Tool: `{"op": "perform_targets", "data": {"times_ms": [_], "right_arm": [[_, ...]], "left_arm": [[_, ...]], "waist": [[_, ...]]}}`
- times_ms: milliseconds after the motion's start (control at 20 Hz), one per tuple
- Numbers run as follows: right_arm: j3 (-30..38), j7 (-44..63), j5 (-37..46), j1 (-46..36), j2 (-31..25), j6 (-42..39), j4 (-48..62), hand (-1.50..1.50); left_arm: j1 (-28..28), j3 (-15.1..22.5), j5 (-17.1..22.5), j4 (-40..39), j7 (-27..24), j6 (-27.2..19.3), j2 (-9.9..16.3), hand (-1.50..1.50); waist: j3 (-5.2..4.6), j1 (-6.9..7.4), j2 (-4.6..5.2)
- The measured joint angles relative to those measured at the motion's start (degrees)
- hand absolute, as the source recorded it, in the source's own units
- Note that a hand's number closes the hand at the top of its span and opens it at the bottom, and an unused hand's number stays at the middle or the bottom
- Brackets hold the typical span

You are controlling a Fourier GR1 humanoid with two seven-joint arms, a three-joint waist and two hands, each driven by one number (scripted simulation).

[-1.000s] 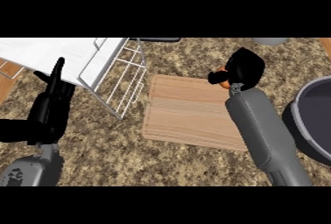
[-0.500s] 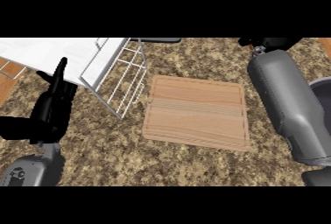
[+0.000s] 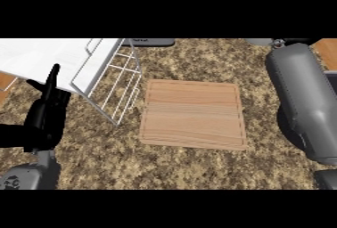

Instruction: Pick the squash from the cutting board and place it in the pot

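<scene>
The wooden cutting board lies bare in the middle of the speckled counter; no squash shows anywhere. My right forearm rises along the right side and runs out past the top, so the right hand is out of sight. It covers the place of the pot; only a dark sliver shows beside it. My left hand rests open at the left, fingers pointing up, apart from the board.
A white wire dish rack with a white tray stands at the back left, close to the board's left edge. Two grey objects peek in at the far edge. Bare counter lies in front of the board.
The right hand, which held the orange squash at the board's far right corner, rose and left the view at the top. The forearm swung right over the pot. The left hand stayed still.
</scene>
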State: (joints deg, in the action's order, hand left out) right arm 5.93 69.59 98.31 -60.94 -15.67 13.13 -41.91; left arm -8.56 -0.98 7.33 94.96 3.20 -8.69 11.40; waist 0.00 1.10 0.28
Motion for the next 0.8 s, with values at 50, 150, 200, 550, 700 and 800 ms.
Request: {"op": "perform_targets", "data": {"times_ms": [50, 150, 200, 550, 700, 800], "right_arm": [[0.7, 0.0, 0.3, 0.9, 0.1, 0.0, -0.8, 1.5], [2.5, -0.5, 0.6, 2.5, -0.6, 0.0, -1.8, 1.5], [3.3, -0.8, 0.6, 3.5, -0.8, 0.0, -2.6, 1.5], [8.1, -4.1, -0.3, 15.7, -1.9, 0.8, -15.1, 1.5], [10.2, -6.2, -2.4, 21.3, -2.5, 1.2, -21.3, 1.5], [11.7, -7.4, -3.6, 25.4, -2.7, 1.8, -24.1, 1.5]], "left_arm": [[0.3, -0.3, 0.2, 0.0, -0.3, 0.2, 0.1, 0.0], [0.9, -0.8, 0.7, 0.0, -0.3, 0.7, 0.5, 0.0], [1.0, -1.0, 0.7, -0.2, -0.7, 0.6, 0.4, 0.0], [2.5, -2.1, 0.9, 0.8, 0.5, 0.4, 0.9, 0.0], [2.0, -1.9, 0.7, 0.8, 1.0, 0.1, 0.5, 0.0], [1.7, -2.1, 0.8, 0.7, 1.1, 0.4, 0.6, 0.0]], "waist": [[0.02, -0.4, -0.17], [0.06, -0.9, -0.35], [0.09, -1.21, -0.46], [0.04, -2.71, -0.96], [0.07, -2.66, -0.95], [0.04, -2.38, -0.84]]}}
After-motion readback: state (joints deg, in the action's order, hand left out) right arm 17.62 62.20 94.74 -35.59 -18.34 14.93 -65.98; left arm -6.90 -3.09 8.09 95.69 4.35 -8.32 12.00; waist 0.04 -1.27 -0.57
